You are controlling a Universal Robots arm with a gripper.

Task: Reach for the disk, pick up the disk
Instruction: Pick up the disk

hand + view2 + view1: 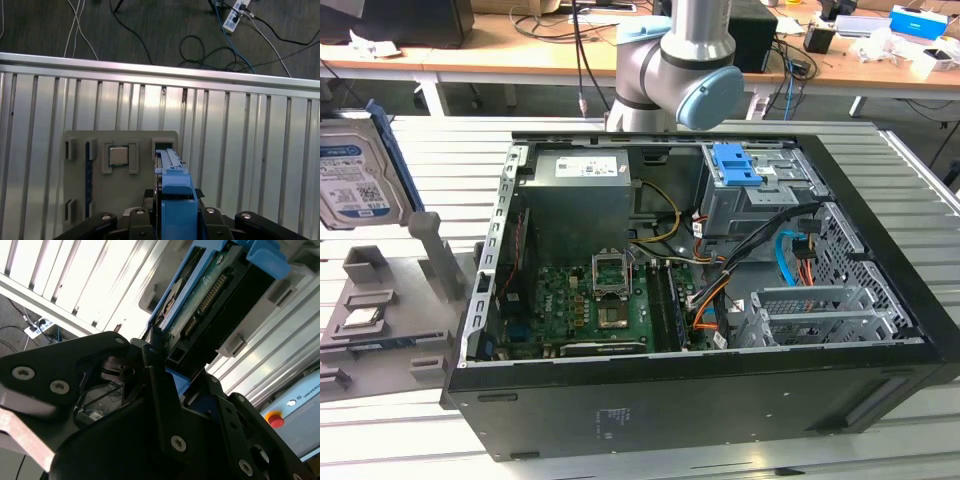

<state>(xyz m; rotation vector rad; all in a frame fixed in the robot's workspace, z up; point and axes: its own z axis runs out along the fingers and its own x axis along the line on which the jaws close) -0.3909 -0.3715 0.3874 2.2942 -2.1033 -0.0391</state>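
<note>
The disk (360,180), silver-grey with a white-and-blue label and a blue side frame, hangs tilted at the exterior view's far left, above the grey holder (380,320). The first wrist view looks along the disk's blue frame (175,200), which stands edge-on between the black fingers of my gripper (174,216). In the second wrist view the disk's green circuit-board side (210,295) shows, with my gripper (160,365) shut on its near end. The holder's upright slot (162,147) beyond the disk has nothing in it.
An open black computer case (880,370) takes up the middle of the slatted metal table (250,150), with a blue latch (735,165) inside. A small square processor chip (118,155) lies in the holder. Cables and a power strip (232,17) lie on the floor beyond the table edge.
</note>
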